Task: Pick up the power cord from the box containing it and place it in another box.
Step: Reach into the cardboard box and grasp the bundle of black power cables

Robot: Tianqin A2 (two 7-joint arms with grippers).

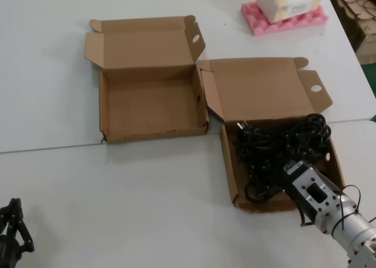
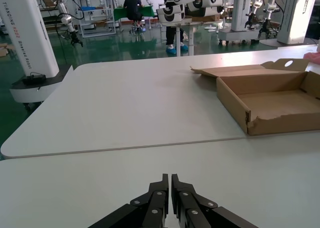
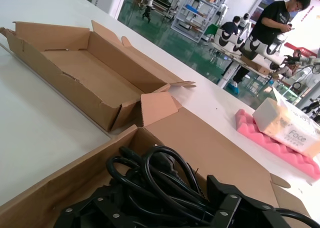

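Jaws of right gripper (image 1: 281,184) apart, dipped into the power cord (image 1: 281,143) inside its box (image 1: 230,174); left gripper (image 2: 168,188) closed, parked far off.

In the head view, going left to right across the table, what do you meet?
Left hand → empty box → box holding the power cords → right hand, down in the cords.
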